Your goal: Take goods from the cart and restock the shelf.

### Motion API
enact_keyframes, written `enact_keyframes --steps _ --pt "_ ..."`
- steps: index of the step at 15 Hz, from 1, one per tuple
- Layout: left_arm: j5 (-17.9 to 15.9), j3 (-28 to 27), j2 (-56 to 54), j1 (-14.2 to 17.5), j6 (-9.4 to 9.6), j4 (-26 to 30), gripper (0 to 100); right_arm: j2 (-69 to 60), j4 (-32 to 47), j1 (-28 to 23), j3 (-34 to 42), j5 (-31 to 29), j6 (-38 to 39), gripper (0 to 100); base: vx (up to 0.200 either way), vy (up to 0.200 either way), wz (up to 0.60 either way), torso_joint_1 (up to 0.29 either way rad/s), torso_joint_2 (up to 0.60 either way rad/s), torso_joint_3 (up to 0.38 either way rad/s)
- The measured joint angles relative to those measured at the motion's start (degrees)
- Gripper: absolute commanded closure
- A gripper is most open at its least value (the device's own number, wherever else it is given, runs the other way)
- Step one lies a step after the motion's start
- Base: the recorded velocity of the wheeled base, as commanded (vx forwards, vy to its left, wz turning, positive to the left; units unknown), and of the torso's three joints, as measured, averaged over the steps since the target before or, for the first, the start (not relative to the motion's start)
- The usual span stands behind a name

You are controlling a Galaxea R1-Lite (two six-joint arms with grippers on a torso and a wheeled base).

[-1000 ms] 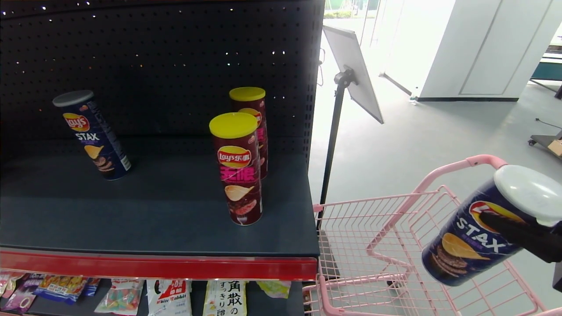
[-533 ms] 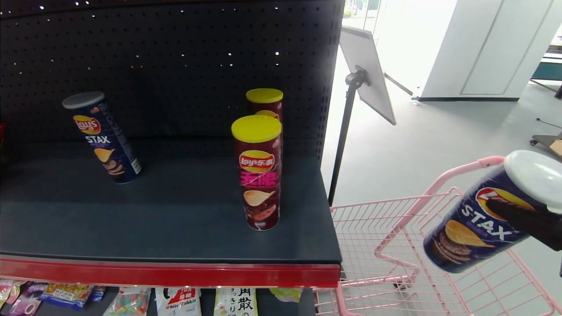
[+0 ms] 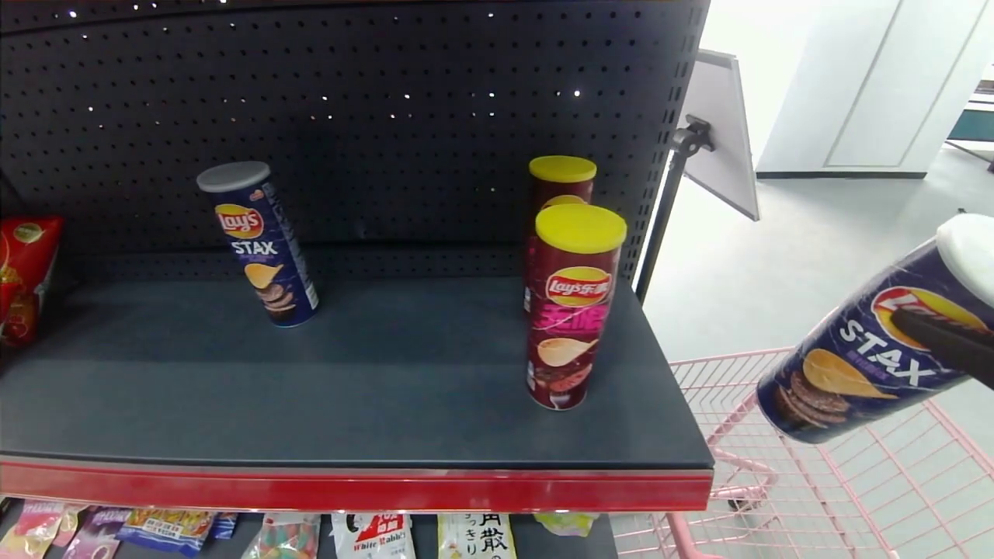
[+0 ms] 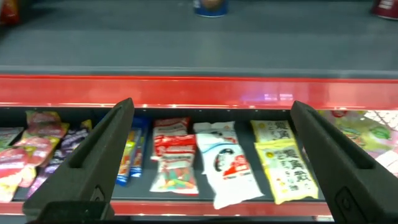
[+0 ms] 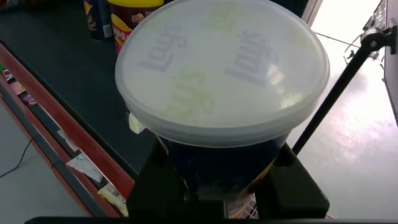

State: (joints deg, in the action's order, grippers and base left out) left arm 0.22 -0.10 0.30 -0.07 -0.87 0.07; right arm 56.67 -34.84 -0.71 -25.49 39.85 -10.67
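My right gripper is shut on a tilted blue chip can with a white lid, held above the pink cart just right of the shelf's end. On the dark shelf board a second blue can stands leaning at the back left. Two maroon cans with yellow lids stand at the right, one in front, one behind. My left gripper is open and holds nothing, low in front of the shelf's red edge.
A red bag sits at the shelf's far left. Snack bags fill the lower shelf. A pegboard wall backs the shelf. A sign board on a stand rises beside the shelf's right end. The shelf's middle is bare.
The head view has swung left, so everything slid right in the picture. The held blue can has come closer to the shelf's right end and a little higher.
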Motion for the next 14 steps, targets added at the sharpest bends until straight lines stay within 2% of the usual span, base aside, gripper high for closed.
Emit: enact_keyframes --steps 14 --pt "0.00 0.00 0.00 -0.02 0.09 0.02 0 -2.93 0.16 0.16 1.77 0.63 1.58 100 0.000 0.200 0.00 0.001 0.00 0.002"
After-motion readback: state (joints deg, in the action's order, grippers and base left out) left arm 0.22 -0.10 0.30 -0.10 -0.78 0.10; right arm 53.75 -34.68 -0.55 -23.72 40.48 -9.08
